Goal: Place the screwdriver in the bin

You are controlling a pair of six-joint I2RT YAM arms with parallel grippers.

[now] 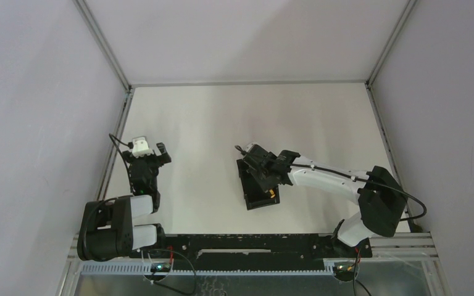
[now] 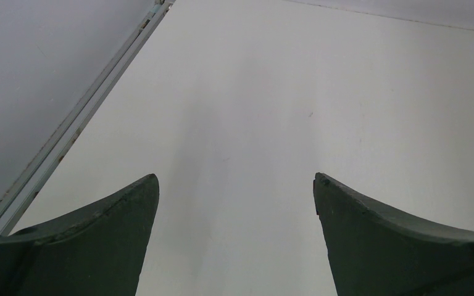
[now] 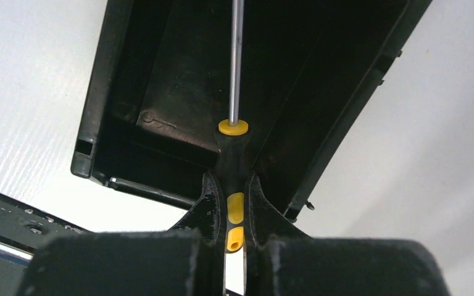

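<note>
screwdriver tip: cut off by top edge, ahead of the right gripper's fingers
handle rear: hidden between fingers
bin far end: out of frame

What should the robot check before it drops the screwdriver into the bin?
1. Right arm's fingers shut on the slim black-and-yellow screwdriver at its handle: ok.
2. Its thin metal shaft lies over the inside of the low black rectangular plastic bin: ok.
3. Handle's back end past the bin's wall: cannot tell, the fingers hide it.
4. Screwdriver low enough to touch the bin floor: cannot tell.
5. Left arm's fingers open and away from the bin: ok.
</note>
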